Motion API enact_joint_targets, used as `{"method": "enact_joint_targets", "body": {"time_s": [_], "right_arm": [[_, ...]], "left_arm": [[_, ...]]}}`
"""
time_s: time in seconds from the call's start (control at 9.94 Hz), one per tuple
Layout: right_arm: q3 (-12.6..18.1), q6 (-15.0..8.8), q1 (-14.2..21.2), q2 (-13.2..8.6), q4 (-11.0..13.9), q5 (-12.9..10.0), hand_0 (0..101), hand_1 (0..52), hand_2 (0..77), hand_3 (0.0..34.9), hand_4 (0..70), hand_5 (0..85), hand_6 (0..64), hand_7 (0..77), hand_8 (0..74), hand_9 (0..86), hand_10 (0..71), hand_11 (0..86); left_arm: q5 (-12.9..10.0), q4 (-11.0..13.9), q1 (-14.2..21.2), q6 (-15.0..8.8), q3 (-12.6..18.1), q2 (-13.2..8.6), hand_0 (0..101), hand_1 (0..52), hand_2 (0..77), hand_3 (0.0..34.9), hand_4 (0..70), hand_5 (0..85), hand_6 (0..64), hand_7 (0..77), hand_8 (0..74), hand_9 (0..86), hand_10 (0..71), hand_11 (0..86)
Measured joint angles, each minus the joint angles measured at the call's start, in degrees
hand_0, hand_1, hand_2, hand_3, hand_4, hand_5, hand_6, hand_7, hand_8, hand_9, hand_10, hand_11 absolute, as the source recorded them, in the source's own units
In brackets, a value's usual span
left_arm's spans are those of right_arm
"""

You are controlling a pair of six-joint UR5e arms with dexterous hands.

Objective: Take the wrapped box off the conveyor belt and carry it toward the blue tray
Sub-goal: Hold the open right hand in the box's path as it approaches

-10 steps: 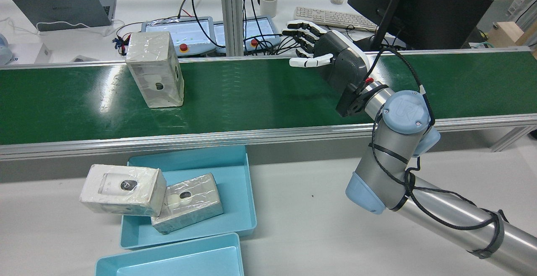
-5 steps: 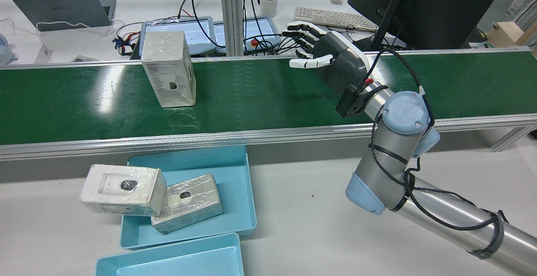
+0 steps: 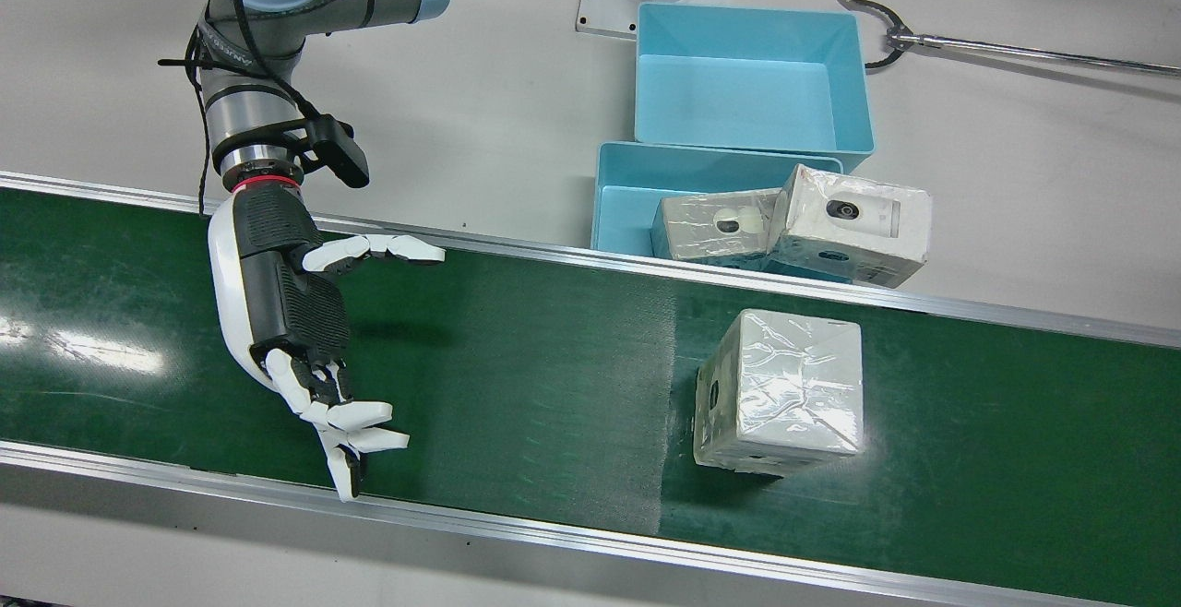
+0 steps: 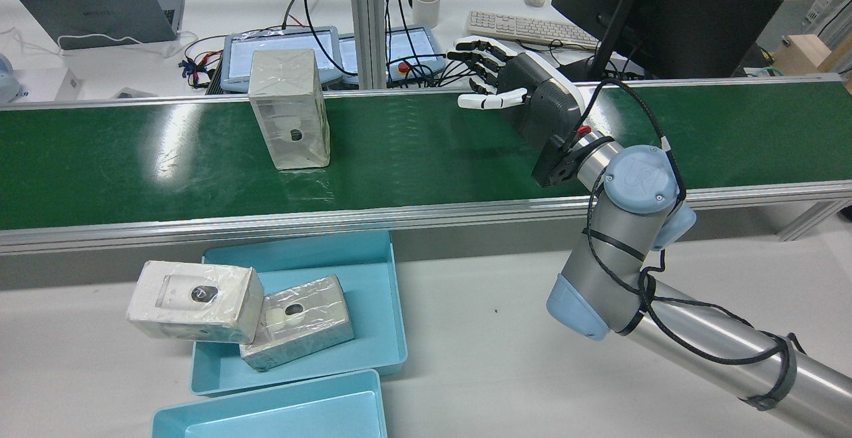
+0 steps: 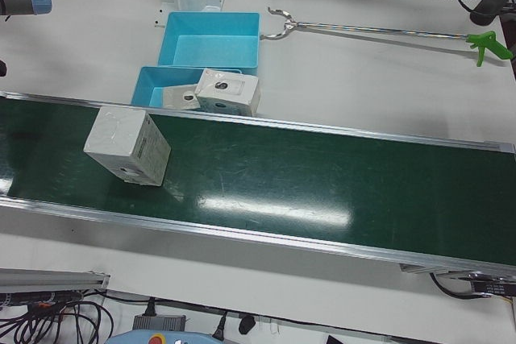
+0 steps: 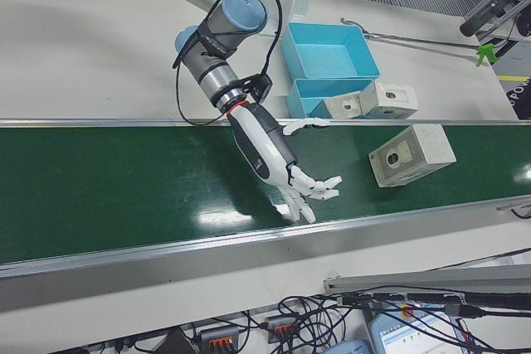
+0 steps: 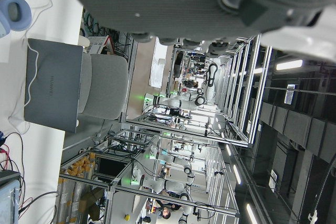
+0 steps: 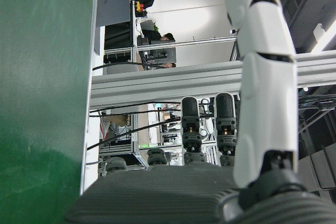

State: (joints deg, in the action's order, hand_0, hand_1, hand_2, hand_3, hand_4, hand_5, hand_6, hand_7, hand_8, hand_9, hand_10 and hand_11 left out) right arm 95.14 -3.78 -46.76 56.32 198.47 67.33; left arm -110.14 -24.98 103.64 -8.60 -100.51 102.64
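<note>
Your right hand (image 4: 516, 92) is hovering over the conveyor belt (image 4: 413, 152), fingers spread, holding nothing. The wrapped box (image 4: 290, 109) is standing upright well apart at its nine o'clock, long axis vertical. I cannot tell the left hand's fingers.

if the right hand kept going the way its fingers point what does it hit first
Probably nothing on the belt: the right hand points across it toward the far rail. The box sits off to the side.
</note>
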Motion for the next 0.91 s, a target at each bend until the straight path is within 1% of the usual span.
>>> {"method": "enact_joint_targets", "body": {"time_s": [0.1, 0.3, 0.5, 0.6, 0.7, 0.91], "right_arm": [[0.0, 0.0, 0.0, -0.1, 0.0, 0.0, 48, 15.8, 20.2, 15.3, 13.6, 32.7, 7.1, 24.0, 0.5, 6.0, 0.0, 1.1], [-0.1, 0.0, 0.1, -0.1, 0.0, 0.0, 48, 15.8, 20.2, 15.3, 14.7, 33.3, 8.2, 25.6, 0.5, 6.0, 0.0, 1.1], [-0.1, 0.0, 0.2, -0.3, 0.0, 0.1, 48, 15.8, 20.7, 15.4, 14.7, 33.3, 7.6, 25.6, 1.1, 6.0, 0.0, 1.1], [-0.1, 0.0, 0.2, -0.5, 0.0, 0.1, 48, 15.8, 20.7, 16.6, 14.7, 33.3, 7.6, 26.7, 1.1, 6.0, 0.0, 1.1], [-0.1, 0.0, 0.2, -0.7, 0.0, 0.1, 48, 15.3, 21.8, 16.5, 15.8, 33.8, 7.6, 26.7, 1.1, 6.5, 0.0, 1.1], [-0.5, 0.0, 0.2, -1.1, 0.0, -0.1, 48, 15.8, 21.8, 16.7, 15.8, 33.8, 8.2, 27.8, 1.1, 6.5, 0.0, 1.1]], "left_arm": [[0.0, 0.0, 0.0, 0.0, 0.0, 0.0, 0, 0.0, 0.5, 0.0, 0.0, 1.1, 0.0, 0.0, 0.0, 0.0, 0.5, 0.0], [0.0, 0.0, 0.0, 0.0, 0.0, 0.0, 0, 0.0, 0.5, 0.0, 0.0, 1.1, 0.0, 0.0, 0.0, 0.0, 0.5, 0.0], [0.0, 0.0, 0.0, 0.0, 0.0, 0.0, 0, 0.0, 0.5, 0.0, 0.0, 1.1, 0.0, 0.0, 0.0, 0.0, 0.5, 0.0], [0.0, 0.0, 0.0, 0.0, 0.0, 0.0, 0, 0.0, 0.5, 0.0, 0.0, 1.1, 0.0, 0.5, 0.0, 0.0, 0.5, 0.0], [0.0, 0.0, 0.0, 0.0, 0.0, 0.0, 0, 0.0, 0.5, 0.0, 0.0, 1.1, 0.0, 0.5, 0.0, 0.0, 0.5, 0.0], [0.0, 0.0, 0.0, 0.0, 0.0, 0.0, 0, 0.0, 0.5, 0.0, 0.0, 1.1, 0.0, 0.0, 0.0, 0.0, 0.5, 0.0]]}}
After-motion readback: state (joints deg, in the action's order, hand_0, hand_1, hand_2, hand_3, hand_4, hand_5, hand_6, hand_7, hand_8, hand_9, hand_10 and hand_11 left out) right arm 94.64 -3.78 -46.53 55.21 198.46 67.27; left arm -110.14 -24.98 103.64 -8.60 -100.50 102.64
